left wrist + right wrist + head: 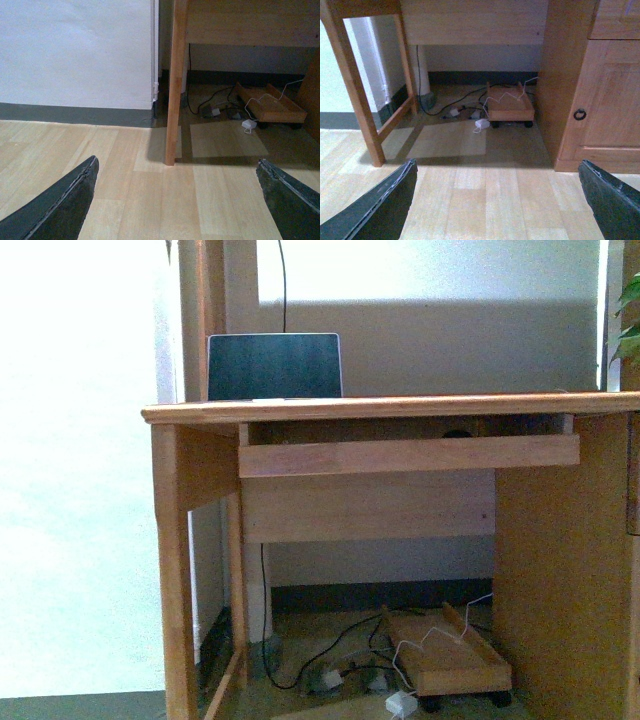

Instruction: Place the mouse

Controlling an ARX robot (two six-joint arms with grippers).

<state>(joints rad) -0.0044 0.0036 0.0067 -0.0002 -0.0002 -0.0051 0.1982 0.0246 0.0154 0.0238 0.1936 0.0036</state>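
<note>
Status: the task looks barely begun.

- Left gripper (pixel 176 197): the claw is released, its fingers spread wide with nothing between them. Its wrist camera sees floor, wall, the desk's front-left leg, and the cables and wheeled wooden stand under the desk.
- Right gripper (pixel 497 197): also released and empty. It sits low, facing the space under the desk.
- Neither arm shows in the front view, so we judge both are well below the desk (pixel 380 407) top.
- The mouse (pixel 457 432), as best we can judge, is the small dark rounded shape in the gap between the desk's front edge and the pull-out tray (pixel 408 454), right of centre. It is mostly hidden, so we cannot confirm this. No mouse is visible on the desktop itself.
- The laptop (pixel 274 366) stands open near the back-left corner.

Done: nothing that we can see.
Left: raise an arm to the tray, grasp the mouse, and set it down. We suppose the spot is on the desktop near the laptop, but the task names no place.
</note>
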